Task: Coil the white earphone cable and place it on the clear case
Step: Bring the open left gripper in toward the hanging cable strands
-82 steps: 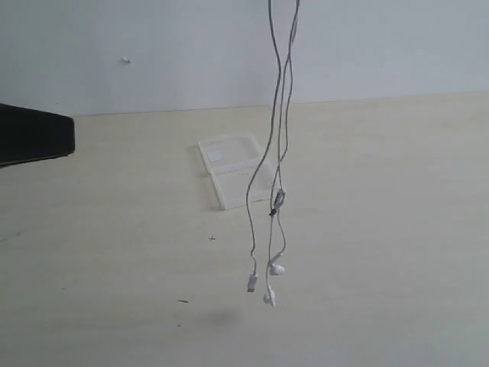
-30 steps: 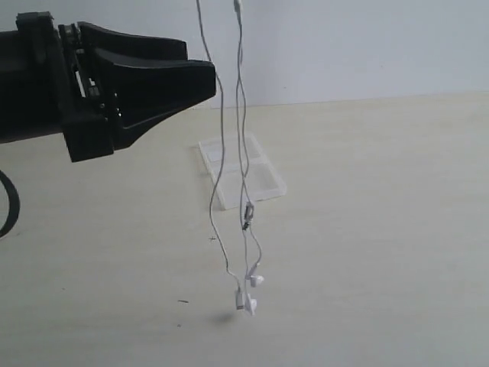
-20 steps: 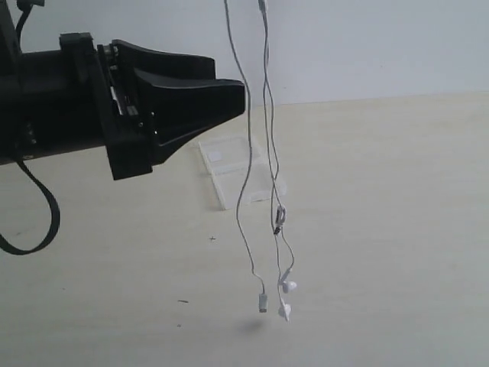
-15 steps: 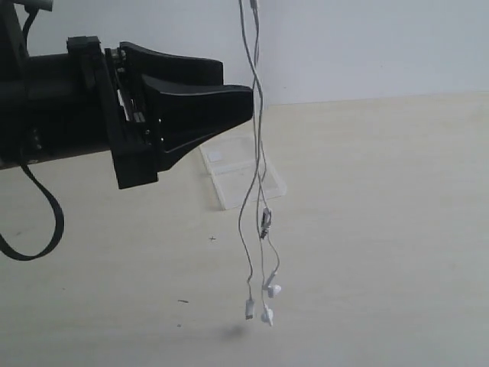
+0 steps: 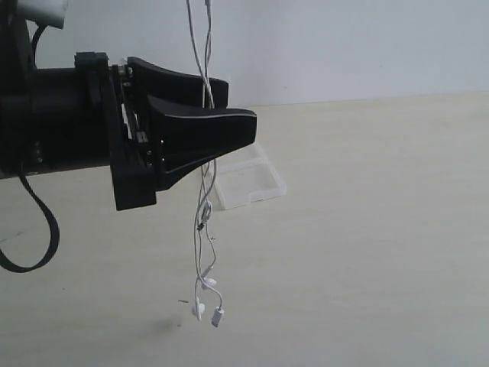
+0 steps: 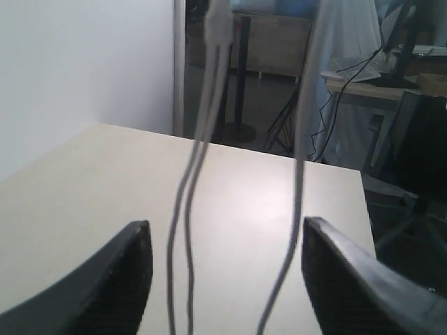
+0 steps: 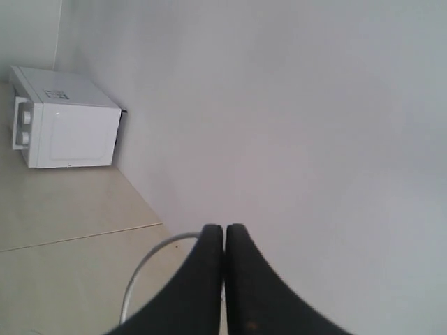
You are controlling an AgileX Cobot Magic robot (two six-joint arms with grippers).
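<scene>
Strands of the white earphone cable [image 5: 204, 210] hang down from above the exterior view, with earbuds [image 5: 199, 309] and plug [image 5: 218, 316] dangling clear of the table [image 5: 367, 229]. The left gripper [image 5: 238, 105] has its jaws wide on either side of the strands, apart from them. The right gripper [image 7: 224, 230] has its jaws pressed together on the cable. The clear case [image 5: 248, 180] lies flat on the table, partly hidden behind the left gripper.

One white earphone cable [image 5: 205, 95]. On it, two earbuds [image 5: 199, 310], one plug [image 5: 217, 316] and one little remote [image 5: 205, 212]. Three strands of it between the two fingers [image 6: 133, 272] of the left gripper [image 6: 225, 227]. One right gripper [image 7: 223, 232]. One clear case [image 5: 252, 180] on one table [image 5: 382, 229]. One white box [image 7: 66, 129] with two knobs [image 7: 24, 117].
</scene>
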